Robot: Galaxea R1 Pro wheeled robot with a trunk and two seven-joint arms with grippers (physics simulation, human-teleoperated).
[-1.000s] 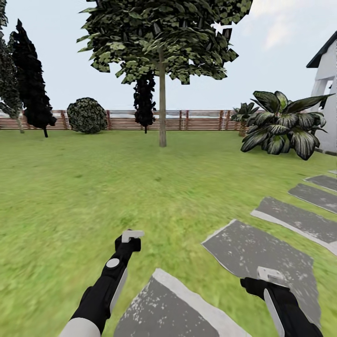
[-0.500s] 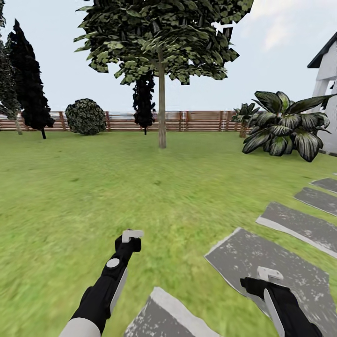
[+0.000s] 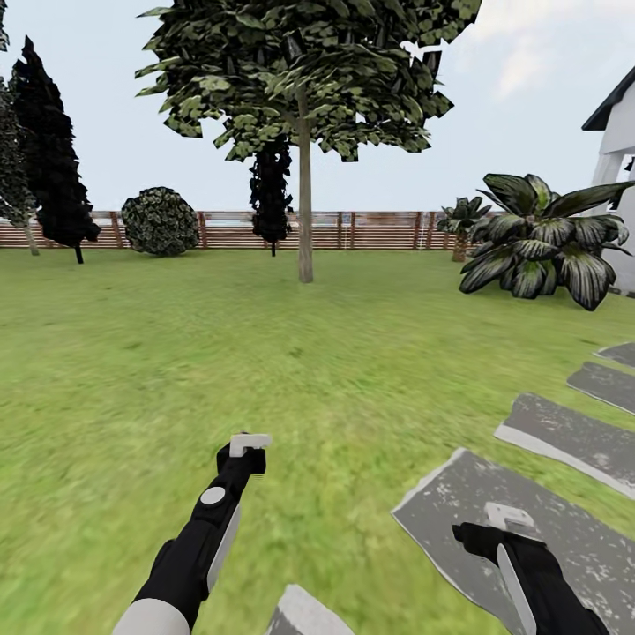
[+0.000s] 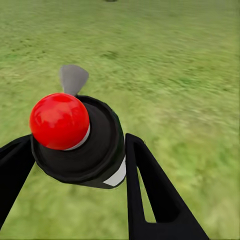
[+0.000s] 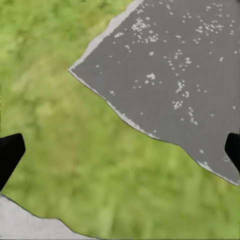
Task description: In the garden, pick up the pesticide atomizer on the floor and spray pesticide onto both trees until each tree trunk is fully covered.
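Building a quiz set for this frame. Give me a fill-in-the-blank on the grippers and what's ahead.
1. The left gripper is shut on the ____, a dark bottle with a red top.
2. The right gripper is open and holds ____.
3. Under the right gripper lie grass and a grey ____ slab.
4. The tree ahead stands in front of a brown wooden ____.

Missing words: atomizer; nothing; paving; fence
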